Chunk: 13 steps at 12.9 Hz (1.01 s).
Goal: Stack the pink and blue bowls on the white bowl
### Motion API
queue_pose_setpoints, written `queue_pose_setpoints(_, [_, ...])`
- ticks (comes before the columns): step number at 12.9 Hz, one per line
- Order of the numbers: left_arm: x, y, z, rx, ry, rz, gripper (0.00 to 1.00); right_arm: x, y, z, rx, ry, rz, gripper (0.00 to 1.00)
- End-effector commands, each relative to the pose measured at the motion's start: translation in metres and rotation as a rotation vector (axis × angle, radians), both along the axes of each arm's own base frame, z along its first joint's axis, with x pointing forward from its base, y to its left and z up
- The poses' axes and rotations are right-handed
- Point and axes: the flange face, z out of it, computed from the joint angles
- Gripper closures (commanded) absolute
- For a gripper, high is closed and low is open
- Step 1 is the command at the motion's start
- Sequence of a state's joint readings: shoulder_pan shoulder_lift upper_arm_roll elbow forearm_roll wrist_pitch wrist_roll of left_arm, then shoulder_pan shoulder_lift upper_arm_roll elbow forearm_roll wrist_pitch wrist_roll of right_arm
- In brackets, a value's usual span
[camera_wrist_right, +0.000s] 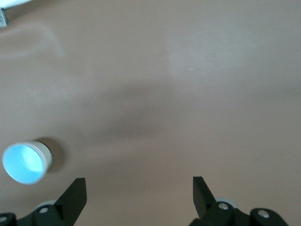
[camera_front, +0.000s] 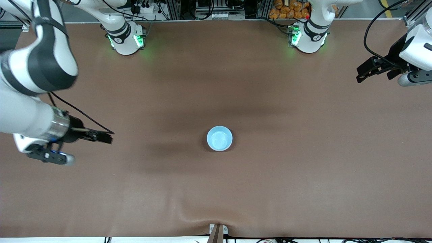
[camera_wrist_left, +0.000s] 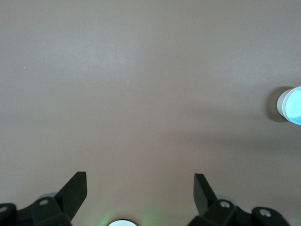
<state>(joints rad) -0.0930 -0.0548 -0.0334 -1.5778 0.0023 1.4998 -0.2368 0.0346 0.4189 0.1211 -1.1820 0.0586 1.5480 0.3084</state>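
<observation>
A light blue bowl (camera_front: 219, 138) stands in the middle of the brown table. It also shows in the left wrist view (camera_wrist_left: 291, 104) and in the right wrist view (camera_wrist_right: 23, 162), where a pale whitish wall shows under its blue inside. I cannot see a pink bowl or a separate white bowl. My left gripper (camera_front: 374, 76) is open and empty, up over the left arm's end of the table, and shows in its own view (camera_wrist_left: 140, 181). My right gripper (camera_front: 104, 136) is open and empty over the right arm's end, and shows in its own view (camera_wrist_right: 139, 186).
The two arm bases (camera_front: 126, 38) (camera_front: 308, 35) with green lights stand along the table's edge farthest from the front camera. A small metal bracket (camera_front: 217, 231) sits at the nearest edge, where the brown mat is wrinkled. Bare mat surrounds the bowl.
</observation>
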Motion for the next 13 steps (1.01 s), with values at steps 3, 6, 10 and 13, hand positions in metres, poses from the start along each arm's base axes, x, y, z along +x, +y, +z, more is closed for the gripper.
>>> queue_pose_setpoints(3, [0.000,-0.001,0.005,0.007,0.005,-0.004,0.00,-0.095,-0.054,0.091,-0.051,-0.022,0.074,0.00])
queue_pose_setpoints(6, [0.000,-0.002,0.005,0.007,0.005,-0.006,0.00,-0.148,-0.055,0.081,-0.089,-0.061,0.077,0.00])
queue_pose_setpoints(10, [0.000,-0.004,0.005,0.007,0.005,-0.009,0.00,-0.145,-0.058,0.076,-0.108,-0.068,0.116,0.00])
queue_pose_setpoints(13, [-0.007,-0.002,0.009,0.010,0.022,-0.008,0.00,-0.130,-0.064,0.088,-0.107,-0.095,0.138,0.00])
